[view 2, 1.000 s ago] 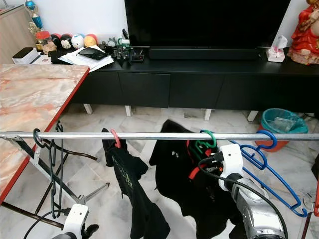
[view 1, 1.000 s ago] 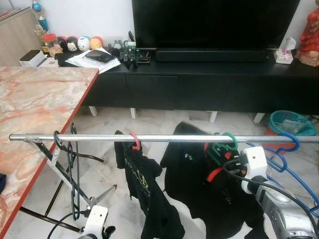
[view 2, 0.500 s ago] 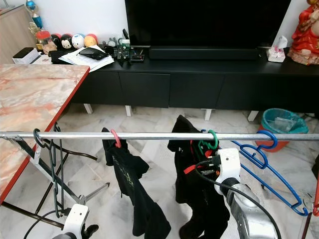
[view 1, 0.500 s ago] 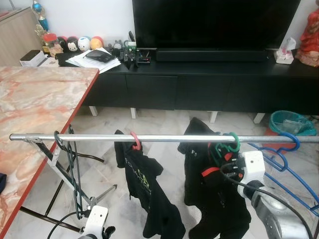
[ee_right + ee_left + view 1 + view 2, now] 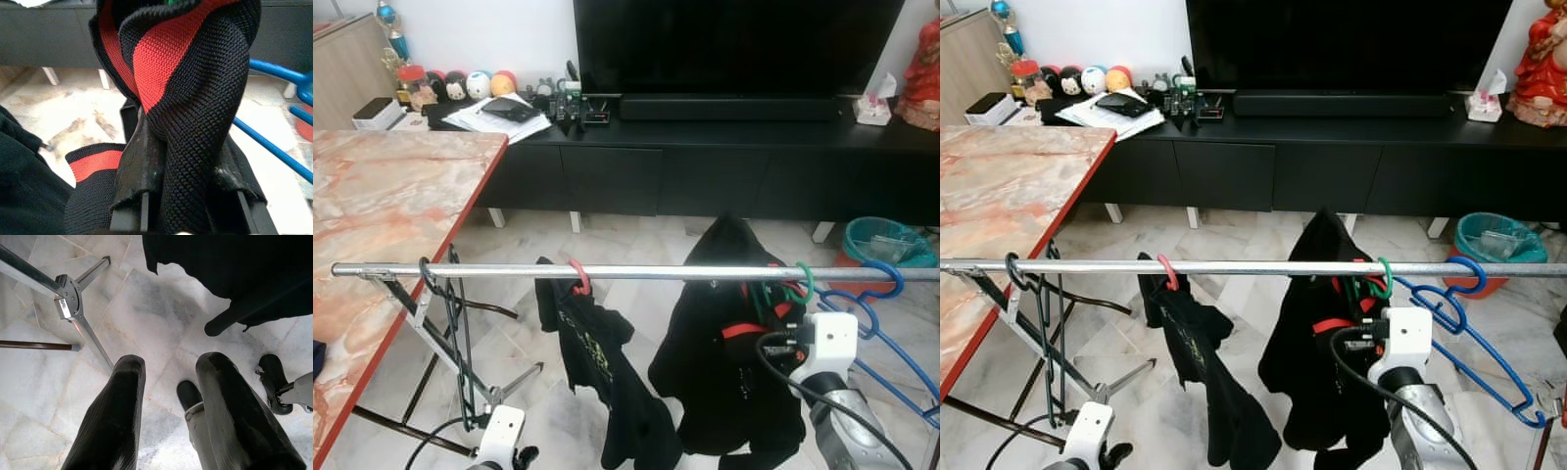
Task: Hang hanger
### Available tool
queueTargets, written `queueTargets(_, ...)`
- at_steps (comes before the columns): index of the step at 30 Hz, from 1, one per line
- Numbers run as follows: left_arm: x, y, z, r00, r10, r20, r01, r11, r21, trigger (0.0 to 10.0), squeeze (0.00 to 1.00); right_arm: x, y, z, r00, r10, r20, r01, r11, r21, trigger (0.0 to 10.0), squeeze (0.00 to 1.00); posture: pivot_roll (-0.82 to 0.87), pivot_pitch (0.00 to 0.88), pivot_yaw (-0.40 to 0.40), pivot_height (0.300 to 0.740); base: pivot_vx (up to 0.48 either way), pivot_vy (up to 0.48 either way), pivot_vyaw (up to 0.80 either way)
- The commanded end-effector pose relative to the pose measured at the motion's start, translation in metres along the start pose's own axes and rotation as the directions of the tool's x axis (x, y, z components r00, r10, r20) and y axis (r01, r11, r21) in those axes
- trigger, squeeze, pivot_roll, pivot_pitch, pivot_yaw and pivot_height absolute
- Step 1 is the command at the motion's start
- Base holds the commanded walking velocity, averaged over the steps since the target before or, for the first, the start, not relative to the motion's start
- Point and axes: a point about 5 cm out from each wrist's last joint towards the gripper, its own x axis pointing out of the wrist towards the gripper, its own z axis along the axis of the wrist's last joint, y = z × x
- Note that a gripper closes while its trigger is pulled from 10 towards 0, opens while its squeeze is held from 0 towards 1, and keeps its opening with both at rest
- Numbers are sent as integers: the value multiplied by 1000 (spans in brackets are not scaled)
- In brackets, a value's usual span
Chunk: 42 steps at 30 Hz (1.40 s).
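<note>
**Right fingers clamped on the garment collar, green hook in front of the rail**

Clamped narrowly, the right gripper point(image 5: 188, 196) pinches a bunched fold of black-and-red knit collar point(image 5: 195, 83) between its two fingers; the cloth fills the gap and wraps over both fingertips. That fold belongs to the black garment point(image 5: 1317, 362) on the green hanger point(image 5: 1378, 281), whose hook is in front of the silver rail point(image 5: 1234, 267), just beside the blue hangers point(image 5: 1469, 313) at the rail's right end. Gripping the collar rather than the hook likely gives the arm a hold low enough to lift and slide the whole load while leaving the hook free to catch the bar. With the hook not yet on the rail, the hang is not done; hooking it over, then release, appears to be what is left.

Further along the rail hang a pink hanger point(image 5: 1167, 274) carrying another dark shirt point(image 5: 1200, 362), and a black hanger point(image 5: 1013, 272). The left gripper point(image 5: 168, 377) hangs idle near the marble floor point(image 5: 146, 318), fingers parted around nothing.
</note>
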Motion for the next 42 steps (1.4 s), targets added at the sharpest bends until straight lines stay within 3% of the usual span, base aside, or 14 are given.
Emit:
queueTargets(1,-1,1,-3,1000,0,-16,0,1000,11,10000,0,-4,-3,1,999,-30,24,31,1000,-4,0,0,-234,0,51,740,0,0,0)
queueTargets(10,-1,1,-2,1000,0,-13,0,1000,10,10000,0,-18,-1,-16,997,-78,-1,78,997,21,0,0,-240,0,51,740,0,0,0)
queueTargets(11,-1,1,-2,1000,1,-12,0,1000,10,10000,0,-19,1,-18,997,-74,-5,74,997,23,4314,0,-241,0,51,740,0,0,0)
queueTargets(12,-1,1,-2,1000,1,-12,-1,1000,10,10000,0,-20,2,-20,998,-70,-11,70,997,23,4314,0,-241,0,51,740,0,0,0)
queueTargets(13,-1,1,-2,1000,1,-10,-1,1000,9,10000,0,-21,2,-22,997,-73,-17,73,997,16,10000,0,-239,0,50,740,0,0,0)
queueTargets(18,-1,1,-2,1000,2,0,-2,1000,0,10000,0,-20,-1,-25,995,-99,-18,100,994,33,10000,0,-234,0,50,740,0,0,0)
queueTargets(30,-1,3,-2,1000,1,-14,-1,1000,13,10000,0,-21,6,-37,998,-13,-66,15,999,32,10000,0,-237,0,54,740,0,0,0)
queueTargets(42,-1,3,-3,1000,0,-20,1,1000,15,10000,0,-21,5,-39,997,-1,-74,5,999,44,10000,0,-236,0,54,740,0,0,0)
